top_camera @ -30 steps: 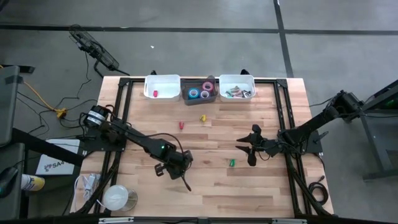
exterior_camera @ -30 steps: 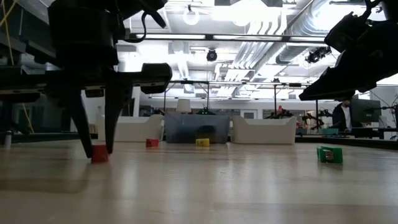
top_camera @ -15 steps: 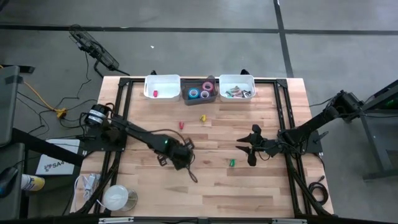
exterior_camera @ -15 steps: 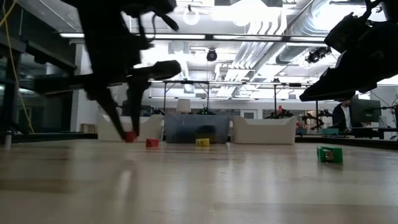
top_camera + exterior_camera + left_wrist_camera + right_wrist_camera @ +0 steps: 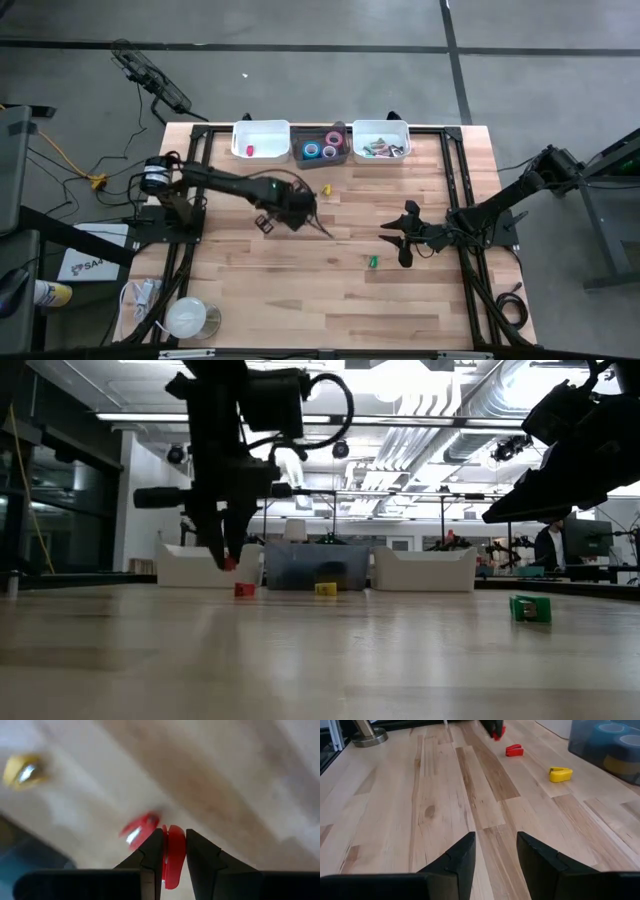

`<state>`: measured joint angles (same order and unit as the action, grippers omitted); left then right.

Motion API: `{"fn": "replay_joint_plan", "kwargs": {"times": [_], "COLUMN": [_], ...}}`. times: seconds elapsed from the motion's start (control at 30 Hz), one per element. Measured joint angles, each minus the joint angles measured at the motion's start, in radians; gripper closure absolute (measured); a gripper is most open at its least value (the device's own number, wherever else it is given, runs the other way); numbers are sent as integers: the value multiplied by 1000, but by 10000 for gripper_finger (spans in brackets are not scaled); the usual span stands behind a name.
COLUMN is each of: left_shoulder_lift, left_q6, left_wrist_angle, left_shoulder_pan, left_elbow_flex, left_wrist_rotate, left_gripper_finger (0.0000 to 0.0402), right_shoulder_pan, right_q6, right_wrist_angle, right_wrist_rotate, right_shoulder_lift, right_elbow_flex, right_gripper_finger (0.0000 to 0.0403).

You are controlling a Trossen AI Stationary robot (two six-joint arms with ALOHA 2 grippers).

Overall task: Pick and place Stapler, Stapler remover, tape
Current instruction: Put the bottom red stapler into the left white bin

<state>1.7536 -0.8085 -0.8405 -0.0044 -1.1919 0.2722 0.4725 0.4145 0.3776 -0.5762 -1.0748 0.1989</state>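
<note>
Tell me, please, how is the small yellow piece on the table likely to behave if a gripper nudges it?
The yellow piece is wedge-shaped and lies flat on the wood, so it would probably slide, not roll. It looks small and light, so a nudge may skid or spin it. Its glossy surface hints at hard plastic, likely stiff.

Looking like a robotics lab or industrial workshop: bare grey concrete floor surrounding a butcher-block worktable on a black frame, exposed ducts and strip lights running overhead, more benches and a person standing far behind.
</note>
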Motion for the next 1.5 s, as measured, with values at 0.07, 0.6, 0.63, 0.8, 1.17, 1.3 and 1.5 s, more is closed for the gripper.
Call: {"fn": "replay_joint_plan", "kwargs": {"times": [0.07,0.6,0.63,0.8,1.17,1.3,1.5], "left_shoulder_lift": [-19,-248,-252,-256,-248,-246,-245], "left_q6": [-1,144,166,239,496,568,620], "left_wrist_angle": [0,52,62,121,213,252,369], "left_shoulder_pan": [32,344,368,479,670,706,715], "left_elbow_flex": [-2,-1,-1,-1,68,102,164], "left_wrist_rotate": [0,8,17,30,45,20,-20], "left_gripper_finger": [341,341,341,341,341,341,341], "right_shoulder_pan": [0,0,0,0,0,0,0], "right_q6": [0,5,4,-1,-15,-22,-22], "right_wrist_angle": [0,-6,-7,5,16,16,17], "right_wrist_rotate": [0,-20,-21,-21,-22,-23,-24], "right_shoulder_lift": [0,-38,-38,-38,-38,-38,-38], "right_elbow_flex": [0,0,0,0,0,0,0], "right_gripper_finger": [267,267,267,267,267,267,267]}}
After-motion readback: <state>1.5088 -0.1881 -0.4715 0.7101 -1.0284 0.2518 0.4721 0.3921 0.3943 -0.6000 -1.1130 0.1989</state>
